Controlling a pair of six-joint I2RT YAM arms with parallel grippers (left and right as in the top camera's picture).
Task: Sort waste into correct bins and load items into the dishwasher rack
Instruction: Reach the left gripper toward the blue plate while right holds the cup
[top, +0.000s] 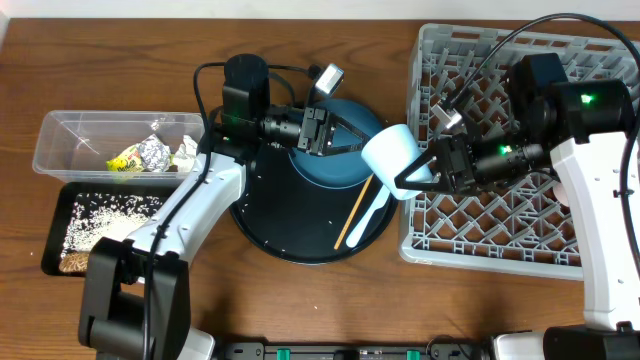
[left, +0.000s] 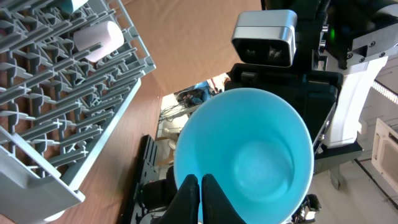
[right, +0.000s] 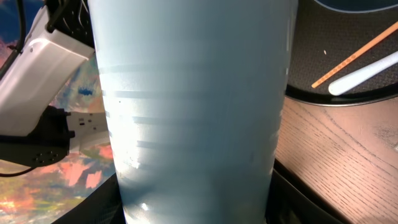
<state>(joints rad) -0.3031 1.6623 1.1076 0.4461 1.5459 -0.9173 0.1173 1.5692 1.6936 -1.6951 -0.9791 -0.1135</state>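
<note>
My left gripper (top: 340, 138) is empty above the blue plate (top: 345, 165), which lies on the round black tray (top: 290, 220). In the left wrist view the fingertips (left: 200, 179) are empty in front of the light blue cup. My right gripper (top: 415, 172) is shut on the light blue cup (top: 388, 155), held on its side over the gap between tray and dishwasher rack (top: 520, 200). That cup (right: 193, 93) fills the right wrist view. A wooden chopstick (top: 352, 215) and white spoon (top: 375, 208) lie on the tray. A pink cup (left: 98, 38) sits in the rack.
The clear tub (top: 60, 135) at the left holds a foil ball (top: 152, 152), a yellow-green wrapper (top: 125, 160) and white paper (top: 185, 152). In front of it the shallow black tray (top: 55, 225) holds rice grains (top: 110, 212) and a brown lump (top: 72, 262).
</note>
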